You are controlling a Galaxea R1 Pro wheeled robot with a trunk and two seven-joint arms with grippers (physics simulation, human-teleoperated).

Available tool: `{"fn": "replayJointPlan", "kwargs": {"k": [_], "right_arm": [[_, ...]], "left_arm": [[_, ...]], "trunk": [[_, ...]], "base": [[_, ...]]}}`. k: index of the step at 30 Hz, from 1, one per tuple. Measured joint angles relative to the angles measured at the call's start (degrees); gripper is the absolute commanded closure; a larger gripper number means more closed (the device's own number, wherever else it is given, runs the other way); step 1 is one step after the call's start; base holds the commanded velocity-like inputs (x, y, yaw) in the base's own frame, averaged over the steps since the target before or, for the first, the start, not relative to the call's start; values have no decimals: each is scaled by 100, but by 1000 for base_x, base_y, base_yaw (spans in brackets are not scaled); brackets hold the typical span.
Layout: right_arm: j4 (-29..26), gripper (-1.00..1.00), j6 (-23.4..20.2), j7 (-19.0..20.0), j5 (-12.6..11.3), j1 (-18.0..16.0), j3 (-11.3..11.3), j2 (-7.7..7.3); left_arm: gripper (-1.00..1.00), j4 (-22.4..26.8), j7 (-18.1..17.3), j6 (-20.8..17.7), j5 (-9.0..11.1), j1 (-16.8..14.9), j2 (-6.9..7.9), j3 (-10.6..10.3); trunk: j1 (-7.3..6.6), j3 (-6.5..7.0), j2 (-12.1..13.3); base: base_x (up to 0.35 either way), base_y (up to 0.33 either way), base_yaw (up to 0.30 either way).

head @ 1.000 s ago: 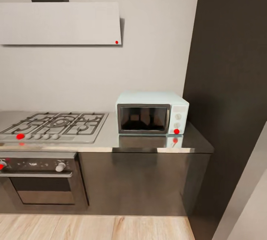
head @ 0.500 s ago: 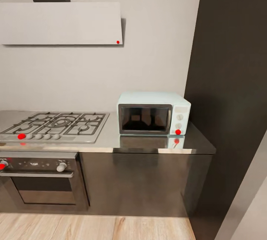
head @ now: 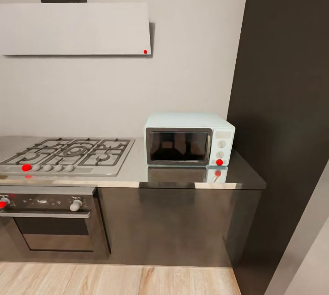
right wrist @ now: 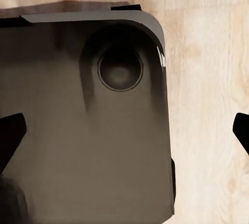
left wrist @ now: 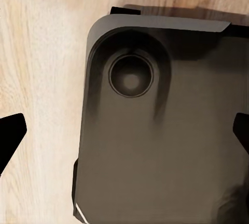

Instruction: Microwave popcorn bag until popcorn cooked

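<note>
The microwave [head: 189, 139] faces forward, lengthwise along the countertop [head: 137, 171].

The table [head: 183, 177] is a long grey slab with a mirror-like sheen, running above dark glossy cabinet fronts [head: 169, 222] and ending against a tall dark panel [head: 283, 103] at the right. The microwave [head: 189, 139] stands on it near that right end, pale mint-blue, door shut, its front set back from the table's edge; its reflection shows on the bare surface just before it. A gas hob [head: 68, 154] with dark grates is set into the table at the left, well apart from the microwave, with bare steel between them. The wood floor [head: 114, 280] runs below the cabinets.
</note>
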State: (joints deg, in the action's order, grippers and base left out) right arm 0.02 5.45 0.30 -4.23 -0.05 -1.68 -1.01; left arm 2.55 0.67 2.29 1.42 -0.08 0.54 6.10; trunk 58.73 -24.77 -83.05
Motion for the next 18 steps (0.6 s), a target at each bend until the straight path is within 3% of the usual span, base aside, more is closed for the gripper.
{"fn": "replayJointPlan", "kwargs": {"k": [2, 4, 5, 6, 8, 11, 15, 16, 18], "right_arm": [[-495, -100, -117, 26, 14, 7, 8, -28], [-1499, -100, -732, 33, 13, 9, 9, -38], [-2156, -100, -1238, 32, -2, 8, -16, -38], [-3153, -100, -2470, 21, -20, 14, -49, -46], [-5360, -100, -3326, 4, -19, 10, -63, -48], [-6651, -100, -4123, -13, -17, 12, -84, -48], [-8241, -100, -5035, -21, 2, -2, -343, -75], [-8661, -100, -5421, -22, 16, -148, -479, -179], [-8855, -100, -5814, -21, -2, -621, -548, -271]], "left_arm": [[-100, -1, 1, 203, -5, 0, -7, 2], [-100, -2, 2, 316, -6, 0, -8, 2], [-100, -2, 2, 338, -7, 0, -9, 2], [-100, 0, 2, 362, -7, 0, -14, 3], [-100, -1, 2, 363, -7, 0, -16, 2], [-100, 0, 2, 363, -8, 0, -18, 3], [-100, 0, 2, 366, -13, 0, -18, 3], [-100, -2, 2, 370, -14, 0, -19, 3], [-100, -3, 2, 372, -15, 0, -18, 2]], "trunk": [[0, 1, 0], [0, 2, 0], [0, 2, 0], [0, 0, 1], [0, 1, 0], [0, 0, 0], [0, 0, 0], [0, 2, 1], [0, 2, 1]], "base": [[0, 0, 0], [0, 0, 0], [0, 0, 0], [0, 0, 0], [0, 0, 0], [0, 0, 0], [0, 0, 0], [0, 0, 0], [0, 0, 0]]}}
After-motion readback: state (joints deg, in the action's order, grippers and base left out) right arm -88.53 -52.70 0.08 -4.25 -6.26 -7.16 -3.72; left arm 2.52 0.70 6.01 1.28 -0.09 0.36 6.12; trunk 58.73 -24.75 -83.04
